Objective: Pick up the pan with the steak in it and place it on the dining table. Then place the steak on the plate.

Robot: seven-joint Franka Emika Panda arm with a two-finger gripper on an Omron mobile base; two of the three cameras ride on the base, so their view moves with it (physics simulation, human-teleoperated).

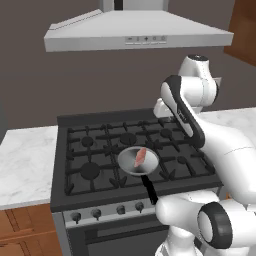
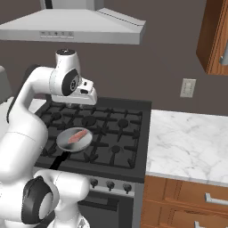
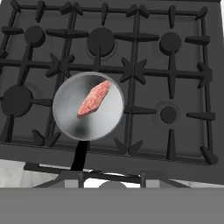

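The grey pan [image 1: 131,165] sits on the front middle grate of the black stove [image 1: 90,150], its black handle [image 1: 149,187] pointing toward the stove's front edge. The pinkish-red steak [image 1: 140,157] lies in the pan. From the right side the pan [image 2: 67,143] and steak [image 2: 78,136] show at the stove's front left. My gripper [image 3: 111,178] hangs well above the stove, looking straight down on the pan [image 3: 70,118], the steak [image 3: 94,98] and the handle [image 3: 79,155]. It is open with nothing between its fingers. The hand [image 2: 82,95] hovers over the front burners. The dining table and the plate are out of view.
A range hood [image 1: 135,32] hangs above the stove. White marble counter [image 2: 187,142] lies to the right and counter [image 1: 25,160] to the left. Wooden cabinets [image 2: 213,35] hang at the upper right, drawers [image 2: 187,200] below. A wall outlet [image 2: 188,87] is behind the counter.
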